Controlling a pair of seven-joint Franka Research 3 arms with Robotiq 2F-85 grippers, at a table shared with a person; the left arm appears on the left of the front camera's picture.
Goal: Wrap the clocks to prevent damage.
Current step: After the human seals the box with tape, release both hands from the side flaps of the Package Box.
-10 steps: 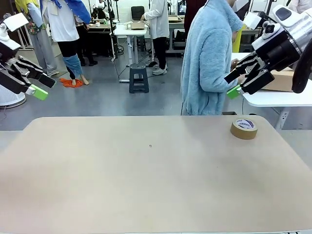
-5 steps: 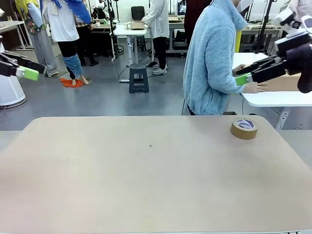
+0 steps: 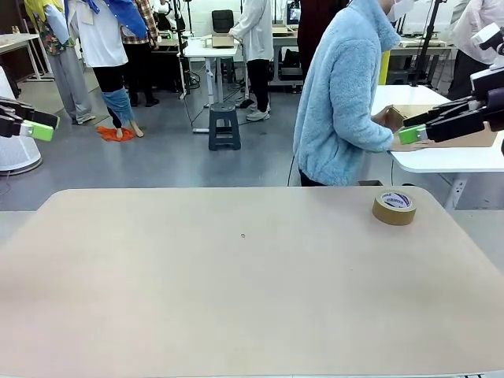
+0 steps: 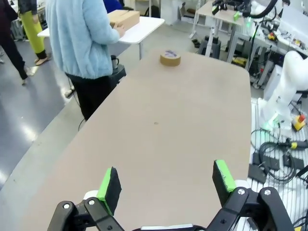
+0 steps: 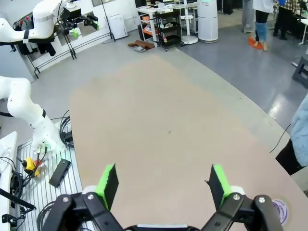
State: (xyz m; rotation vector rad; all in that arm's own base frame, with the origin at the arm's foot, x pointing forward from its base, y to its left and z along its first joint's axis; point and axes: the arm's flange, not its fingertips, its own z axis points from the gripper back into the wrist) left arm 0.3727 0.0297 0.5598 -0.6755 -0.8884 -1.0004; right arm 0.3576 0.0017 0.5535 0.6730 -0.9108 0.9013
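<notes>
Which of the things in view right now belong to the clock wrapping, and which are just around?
For the job:
- roll of brown tape, lying flat near the table's far right corner
- cardboard box on the white side table, which the person is handling; contents hidden

Just around:
- grey step stool on the floor
- orange cloth on the floor

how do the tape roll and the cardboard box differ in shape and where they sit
The tape roll is a small round brown ring; the cardboard box is rectangular and larger. The roll lies flat on the tan table near its far right corner, untouched; the box sits on the white side table beyond it, with the person's hands on it. Both are brown.
</notes>
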